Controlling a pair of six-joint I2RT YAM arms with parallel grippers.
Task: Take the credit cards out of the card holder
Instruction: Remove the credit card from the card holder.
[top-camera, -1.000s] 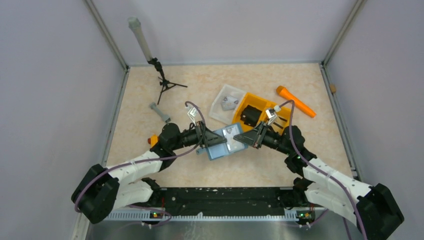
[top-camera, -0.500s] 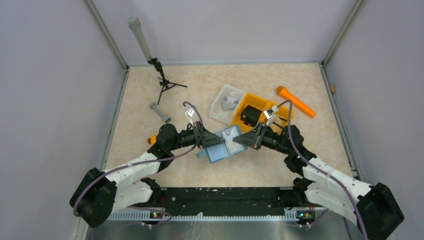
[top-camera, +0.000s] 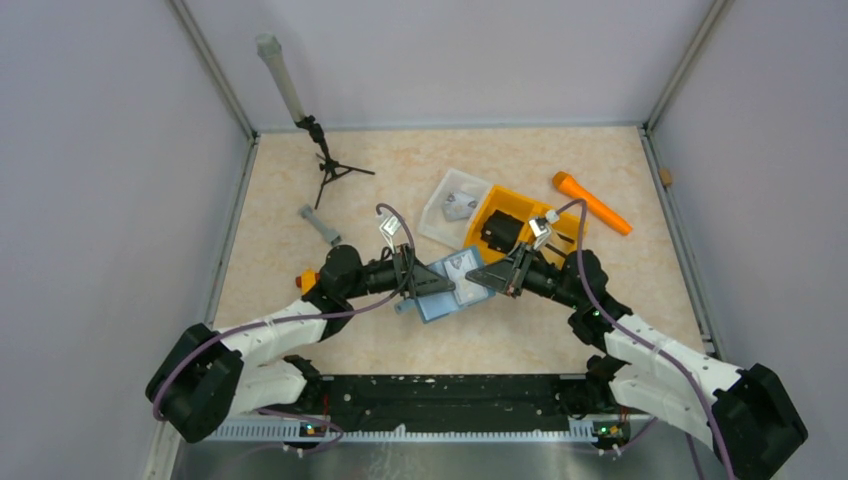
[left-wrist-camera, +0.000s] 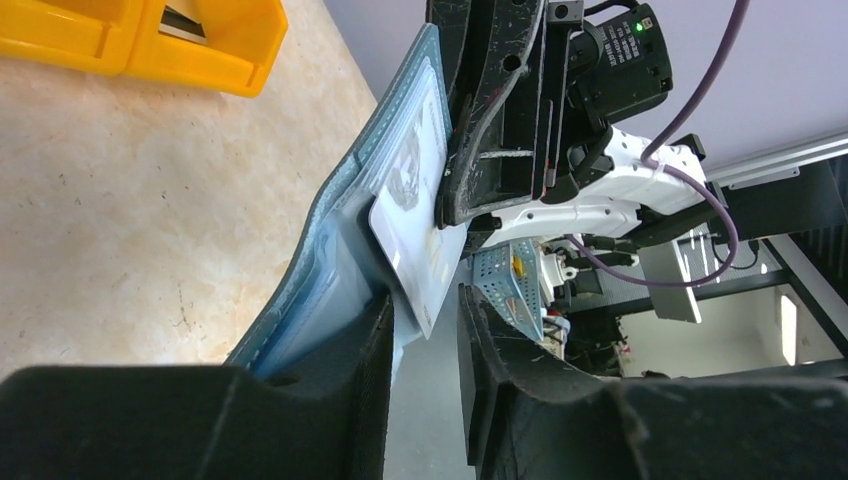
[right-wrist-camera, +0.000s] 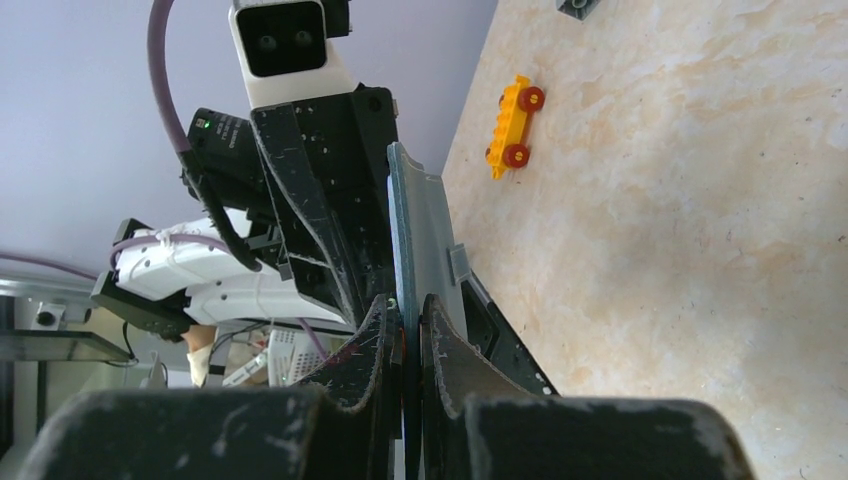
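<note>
Card holder (top-camera: 447, 287) raised over the middle of the surface (top-camera: 500, 342), between both arms.
Right gripper (right-wrist-camera: 405, 312) is clamped on its edge; left gripper (left-wrist-camera: 425, 300) stands apart around a white card (left-wrist-camera: 412, 250) poking out.

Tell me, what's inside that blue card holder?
A white card pokes out of a pocket in the card holder. Any cards deeper inside are hidden by the pocket layers.
</note>
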